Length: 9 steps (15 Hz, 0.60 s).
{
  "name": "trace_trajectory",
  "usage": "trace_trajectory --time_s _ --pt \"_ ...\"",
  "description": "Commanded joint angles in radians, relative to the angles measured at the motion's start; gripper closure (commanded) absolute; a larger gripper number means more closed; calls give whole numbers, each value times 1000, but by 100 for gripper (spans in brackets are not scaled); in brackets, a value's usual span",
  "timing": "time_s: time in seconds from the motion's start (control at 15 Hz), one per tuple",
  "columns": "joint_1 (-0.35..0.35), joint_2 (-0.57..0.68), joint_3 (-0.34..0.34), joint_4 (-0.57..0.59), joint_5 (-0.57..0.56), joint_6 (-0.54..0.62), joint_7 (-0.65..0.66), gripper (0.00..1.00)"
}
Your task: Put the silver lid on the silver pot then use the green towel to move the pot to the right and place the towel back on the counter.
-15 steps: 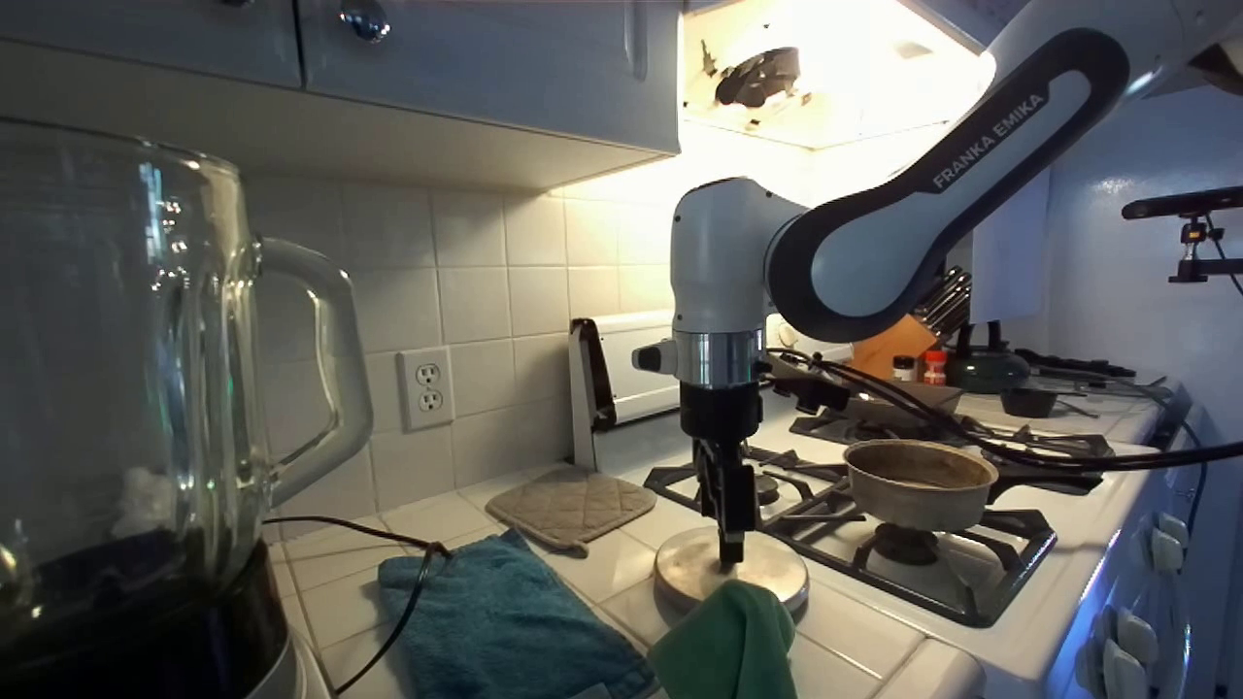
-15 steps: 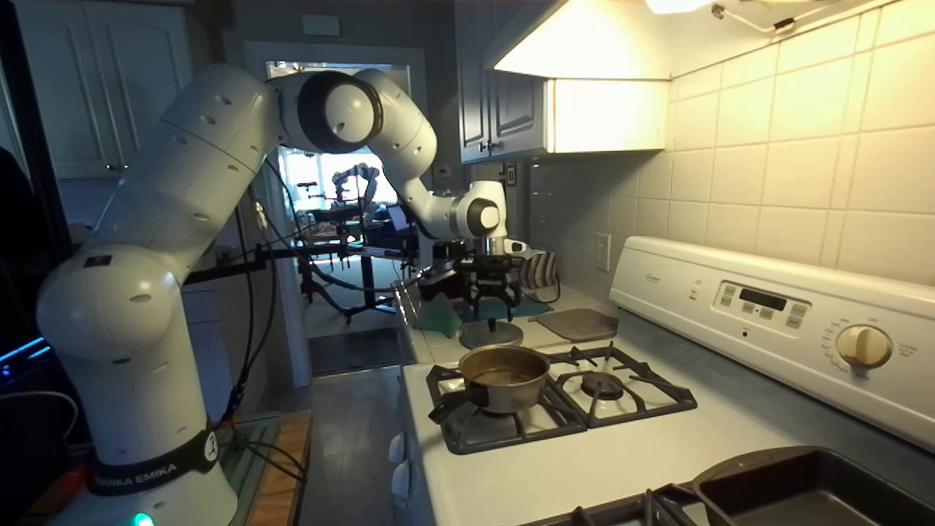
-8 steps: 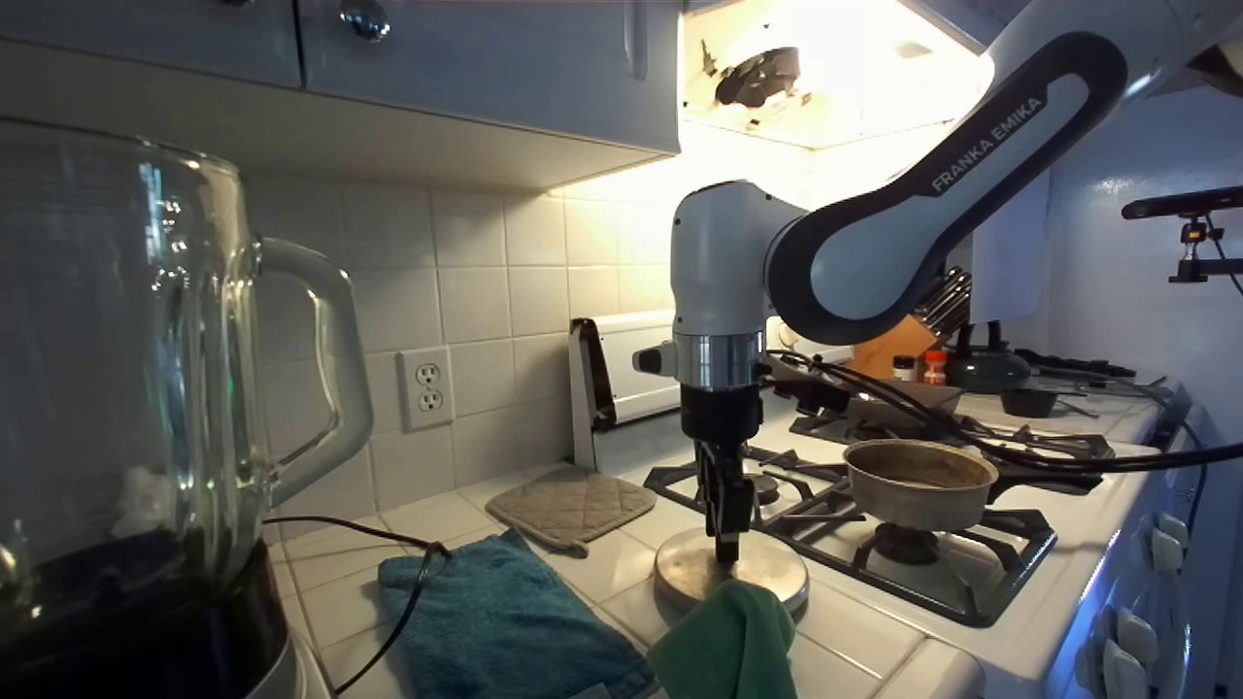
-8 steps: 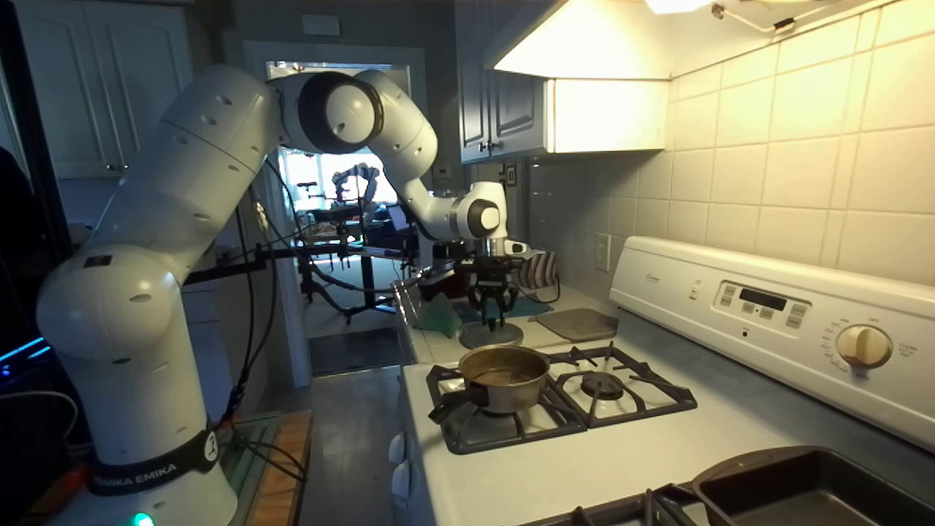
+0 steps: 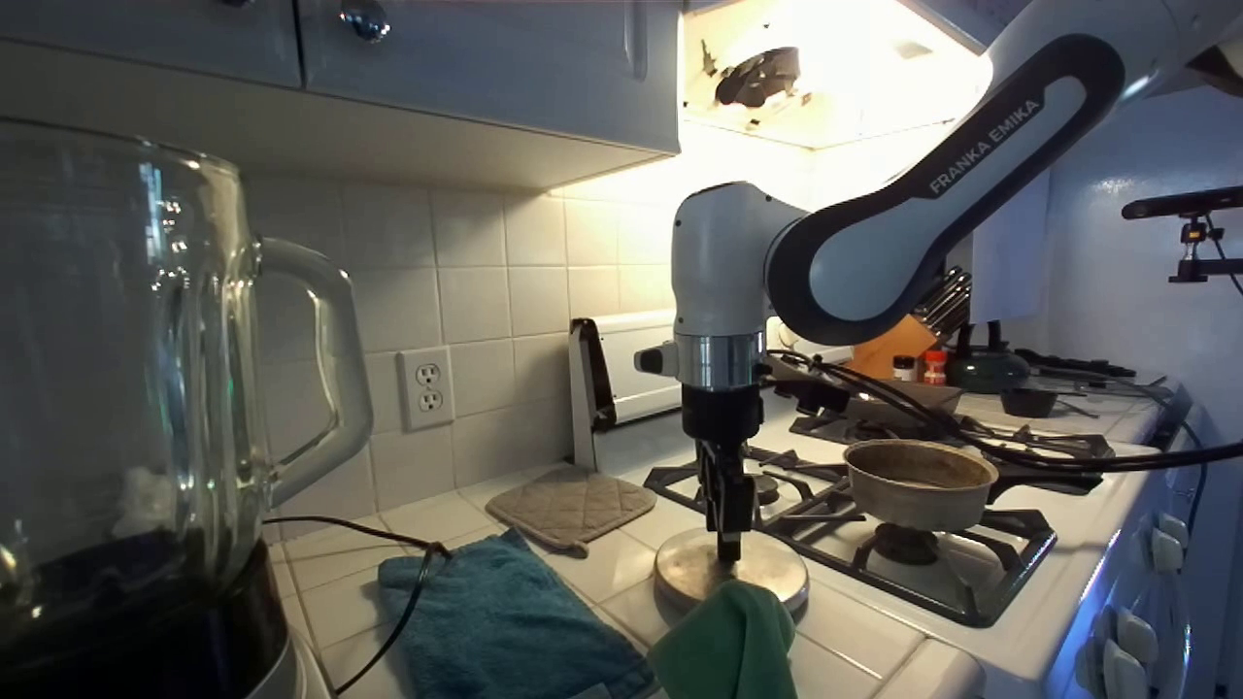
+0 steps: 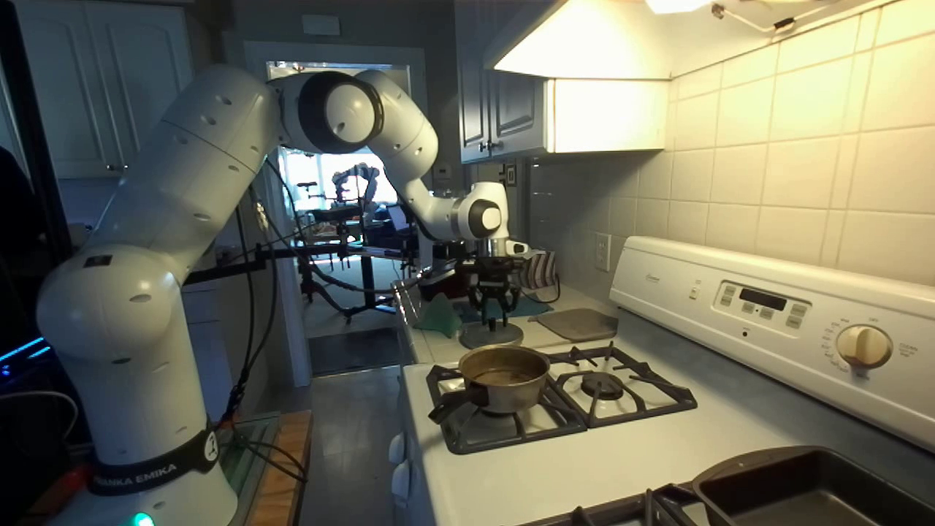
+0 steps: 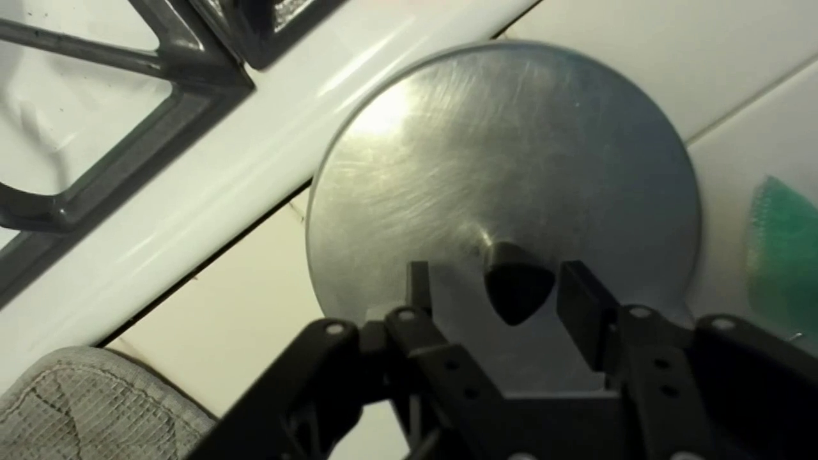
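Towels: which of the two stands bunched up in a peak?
The green towel, peaked in both exterior views; the teal-blue towel lies much flatter.

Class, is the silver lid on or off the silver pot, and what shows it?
Off: the silver lid lies on the counter, while the silver pot stands on the stove, its inside showing.

A scratched, round silver lid (image 7: 501, 172) lies flat on a white-tiled counter (image 5: 855, 641) between a quilted gray pot holder (image 5: 573, 505) and a peaked green towel (image 5: 733, 641) — with a wrinkled teal-blue cloth (image 5: 495, 621) spread nearby. Directly alongside, a white stove top (image 6: 621, 460) bears black grates (image 7: 160, 140) — a silver pot (image 5: 923, 500) sits on one, a dark rectangular pan (image 6: 825, 504) farther along.
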<state>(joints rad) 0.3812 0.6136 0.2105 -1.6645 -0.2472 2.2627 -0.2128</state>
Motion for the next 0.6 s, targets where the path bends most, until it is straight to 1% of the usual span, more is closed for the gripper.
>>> trace_trajectory --time_s 0.0,0.2,0.27,0.33,0.53 --pt "5 -2 -7 2 -25 -18 7 75" --pt "4 -5 -7 -1 -24 -16 8 95" --pt "4 -8 -7 -4 -23 -15 9 96" --pt "5 -15 -4 -9 -22 -13 10 94" --pt "12 -45 2 -26 -25 -10 15 94"
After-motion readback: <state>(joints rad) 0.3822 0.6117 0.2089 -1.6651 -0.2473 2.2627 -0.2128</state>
